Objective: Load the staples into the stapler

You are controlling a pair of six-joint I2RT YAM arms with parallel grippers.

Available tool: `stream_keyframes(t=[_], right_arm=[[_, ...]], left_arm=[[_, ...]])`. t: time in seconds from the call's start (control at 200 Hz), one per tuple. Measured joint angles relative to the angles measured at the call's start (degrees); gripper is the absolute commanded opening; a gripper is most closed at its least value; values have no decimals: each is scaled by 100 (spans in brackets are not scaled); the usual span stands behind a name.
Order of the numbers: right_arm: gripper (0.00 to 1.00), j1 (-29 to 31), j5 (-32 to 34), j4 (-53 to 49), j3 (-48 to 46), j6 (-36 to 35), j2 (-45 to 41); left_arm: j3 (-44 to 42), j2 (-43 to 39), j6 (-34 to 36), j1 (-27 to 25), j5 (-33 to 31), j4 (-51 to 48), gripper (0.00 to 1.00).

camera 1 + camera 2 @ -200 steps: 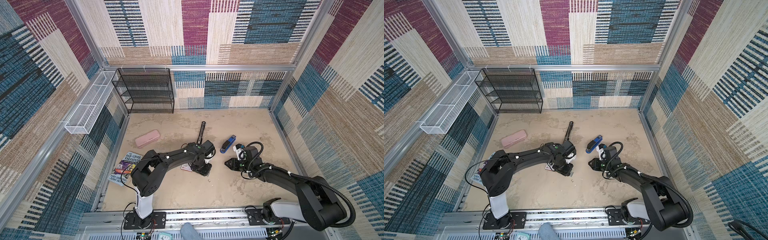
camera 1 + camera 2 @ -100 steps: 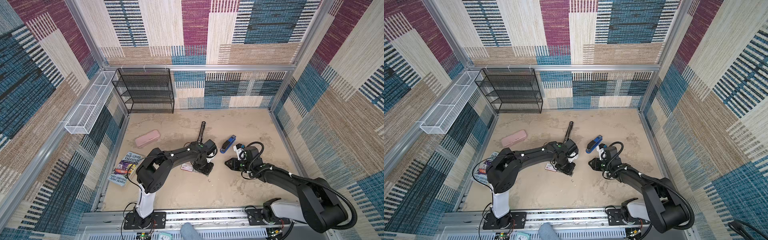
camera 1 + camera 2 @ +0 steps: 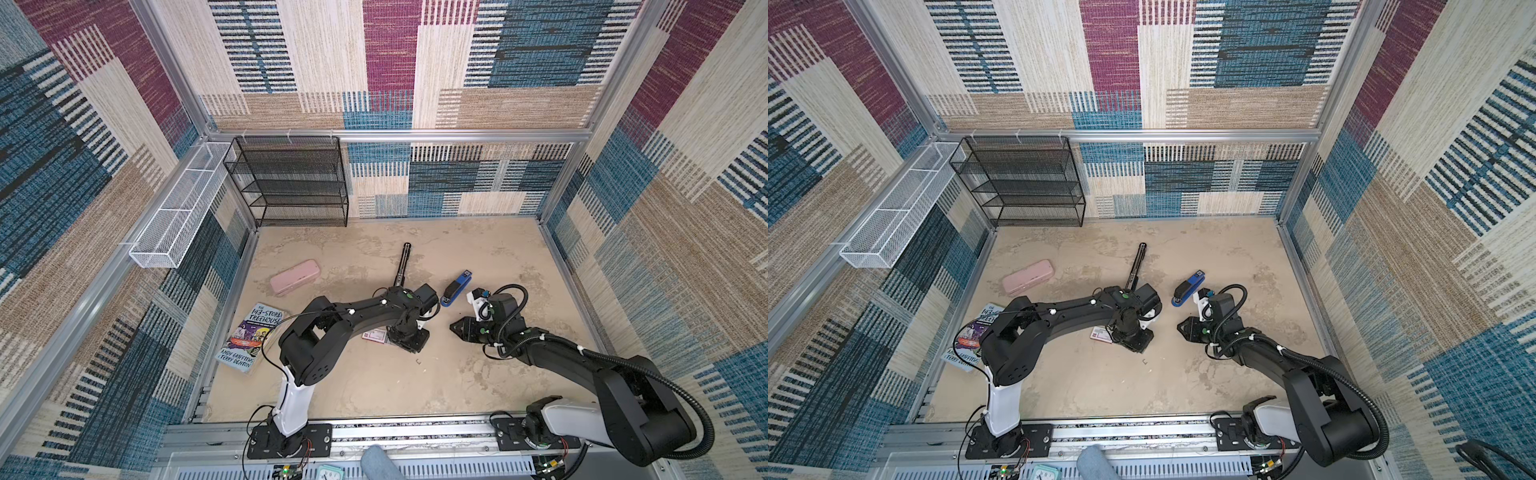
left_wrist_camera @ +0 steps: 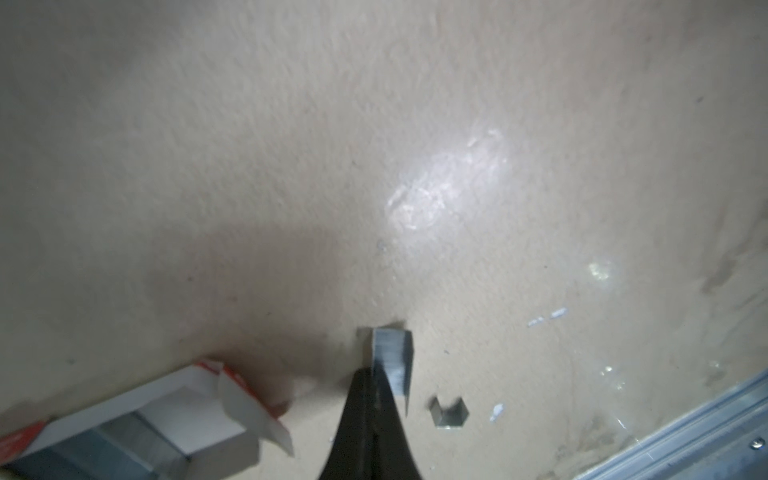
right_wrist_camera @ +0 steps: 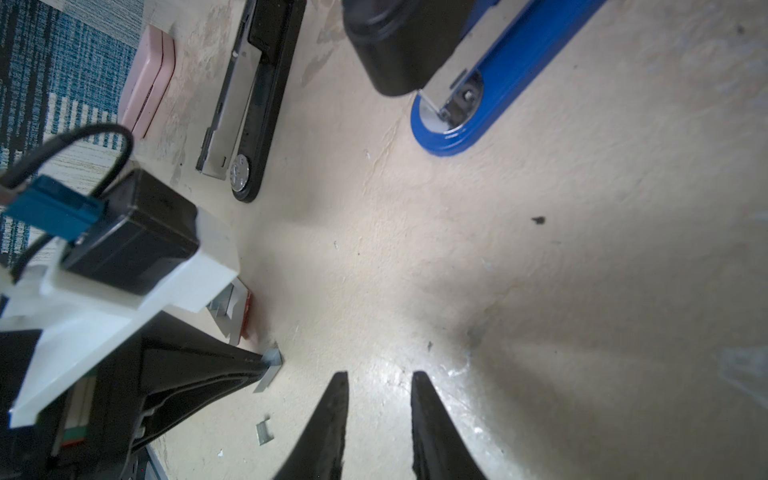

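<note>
As left fingers [image 4: 365, 419] pinch staples [image 4: 391, 358], box [image 4: 174, 401] beside

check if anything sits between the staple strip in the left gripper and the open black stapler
Nothing visible lies on the table between them. The left gripper pinches the staple strip; bare table runs to the black stapler. The staple box sits off to the side.

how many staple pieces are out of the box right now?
2. One strip held by the left gripper beside the box; one small loose piece on the table next to it. Others may be hidden.
</note>
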Motion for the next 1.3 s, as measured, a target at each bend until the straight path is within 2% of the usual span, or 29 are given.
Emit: stream_keyframes(t=[0.265,0.436,0.691,0.831,0.906,1.017,1.127,1.302], right_arm=[[30,0,-173,-4,138,101,-243],[34,-122,-811,306,319,391,-669],[38,-424,-2103,1735,363,1285,-1047],[40,-463,-2820,2951,367,2002,-942],[46,-466,-3117,3510,417,2374,-852],[49,-466,-3477,4345,501,2839,-710],[49,-452,-3757,4983,573,3250,-575],[49,-214,-3978,5490,767,3554,-520]], left_arm=[[-31,-402,66,129,83,-70,0],[-417,-1309,28,752,866,452,0],[-1220,-2610,-278,1231,2321,1941,0],[-1904,-3185,-918,1373,3154,3289,0],[-2118,-3410,-1209,1399,3432,3915,0],[-2393,-3654,-1615,1390,3812,4883,0],[-2540,-3700,-2041,1392,4094,5663,0],[-2597,-3700,-2402,1375,4356,6306,0]])
